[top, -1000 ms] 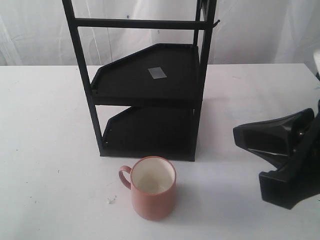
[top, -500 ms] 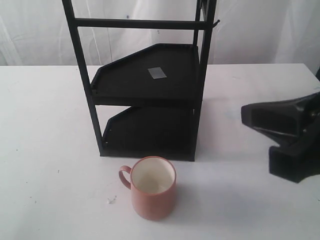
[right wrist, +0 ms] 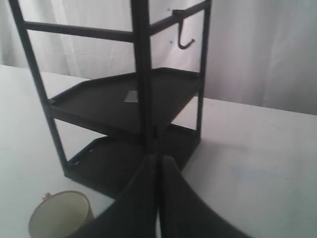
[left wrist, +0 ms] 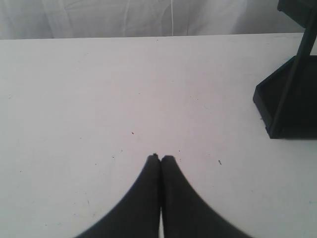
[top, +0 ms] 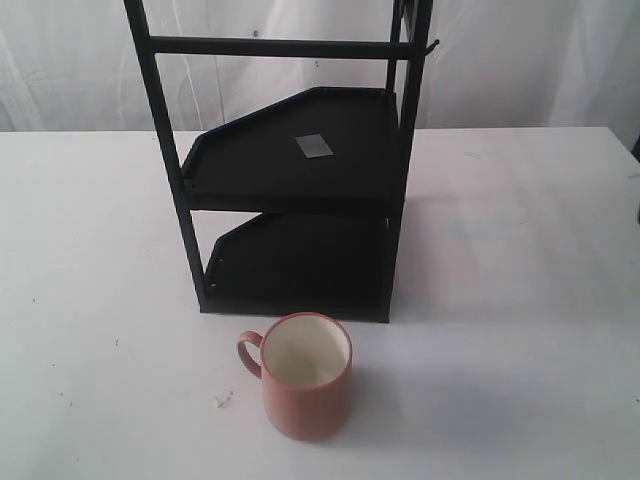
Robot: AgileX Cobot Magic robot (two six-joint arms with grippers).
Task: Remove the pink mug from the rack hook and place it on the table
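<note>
The pink mug [top: 307, 378] stands upright on the white table [top: 520, 230], mouth up and cream inside showing, its loop handle pointing left. It sits just on the near side of the rack [top: 290, 200], close to the foot of the frame but not touching it. It is well below and apart from the rack hook [top: 432, 44], the thin peg jutting right from the top of the right-hand post. The upper shelf [top: 250, 165] carries a small grey sticker [top: 314, 146], and the lower shelf [top: 300, 265] lies beneath it. The left tool [left wrist: 160, 158] has its two black fingers pressed together tip to tip, gripping nothing, with the table beyond them. The right tool [right wrist: 158, 158] is likewise closed on nothing, its tips aimed toward the rack.
</note>
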